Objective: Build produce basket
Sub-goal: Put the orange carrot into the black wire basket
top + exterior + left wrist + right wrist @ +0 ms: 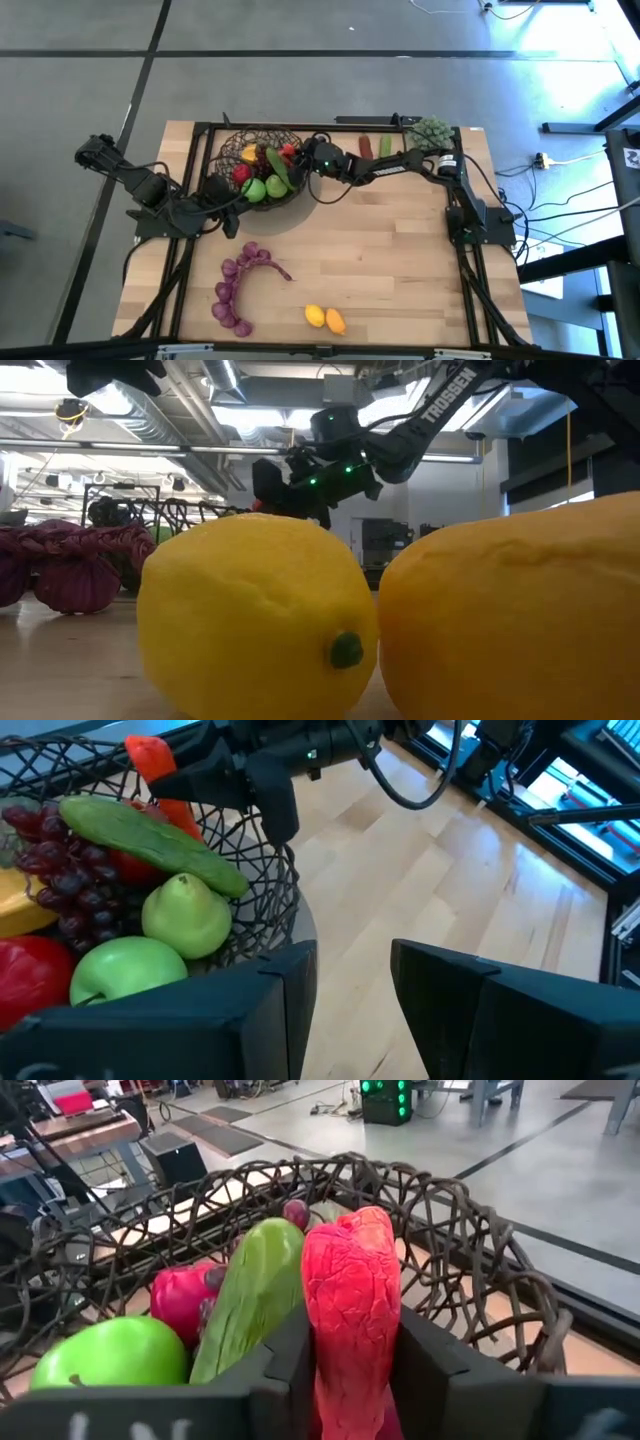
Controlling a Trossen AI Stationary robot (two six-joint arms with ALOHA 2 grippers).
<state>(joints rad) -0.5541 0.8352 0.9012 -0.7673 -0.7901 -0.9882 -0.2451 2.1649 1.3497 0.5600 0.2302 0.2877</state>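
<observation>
Red pepper (pixel 352 1305) between right fingers (pixel 290 1370) over one basket (pixel 236 143); left fingers (pixel 285 1005) apart.

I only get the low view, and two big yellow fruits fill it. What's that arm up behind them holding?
Observer: The right pincer grips a red pepper just above the basket.
Operator: What's in the basket already?
Observer: A cucumber lies on top of grapes and against a green pear.
Operator: Where's the other arm?
Observer: The left pincer sits right beside the basket's rim, fingers apart, holding nothing.
</observation>
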